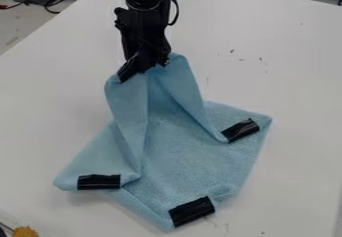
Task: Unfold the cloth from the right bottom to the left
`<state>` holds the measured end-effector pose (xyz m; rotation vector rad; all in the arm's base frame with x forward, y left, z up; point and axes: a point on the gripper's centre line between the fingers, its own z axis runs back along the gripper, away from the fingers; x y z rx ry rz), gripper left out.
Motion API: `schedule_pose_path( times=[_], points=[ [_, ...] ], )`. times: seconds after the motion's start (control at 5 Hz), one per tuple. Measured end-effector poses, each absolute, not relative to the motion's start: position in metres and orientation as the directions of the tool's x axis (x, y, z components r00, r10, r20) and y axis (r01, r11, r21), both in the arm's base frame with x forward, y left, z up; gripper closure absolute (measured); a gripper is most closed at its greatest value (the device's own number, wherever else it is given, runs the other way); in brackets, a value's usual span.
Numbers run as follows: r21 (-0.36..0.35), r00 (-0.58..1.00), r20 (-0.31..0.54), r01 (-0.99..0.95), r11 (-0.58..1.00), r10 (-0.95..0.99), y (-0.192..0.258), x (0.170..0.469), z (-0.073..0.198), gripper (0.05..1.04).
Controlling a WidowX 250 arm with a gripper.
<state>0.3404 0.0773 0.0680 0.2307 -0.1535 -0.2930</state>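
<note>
The gripper point(148, 66) hangs down at the upper middle of the view, shut on the upper part of the light blue cloth point(180, 148). That held part is raised off the table and drapes down in two folds. The rest of the cloth lies on the white surface, with one corner at the lower left, one at the right and one at the bottom. Black tape patches mark the lower left, the right and the bottom, and another dark strip sits beside the gripper at the raised edge.
The white table point(280, 56) surrounds the cloth. A small yellow-orange object point(25, 231) is at the bottom left corner. Dark cables point(50, 0) lie beyond the table's upper left edge.
</note>
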Motion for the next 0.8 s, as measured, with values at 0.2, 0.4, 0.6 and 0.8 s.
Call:
schedule_pose_path(
  times=[0.2,0.4,0.6,0.8],
  points=[
    [0.253,0.948,0.13,0.253,0.934,-0.291,0.078,0.342,0.069,0.216],
    [0.272,0.949,0.121,0.249,0.93,-0.29,0.081,0.341,0.068,0.073],
    [0.262,0.951,0.121,0.244,0.934,-0.283,0.084,0.338,0.066,0.077],
    [0.243,0.962,0.107,0.219,0.945,-0.25,0.078,0.331,0.077,0.083]
  ],
)
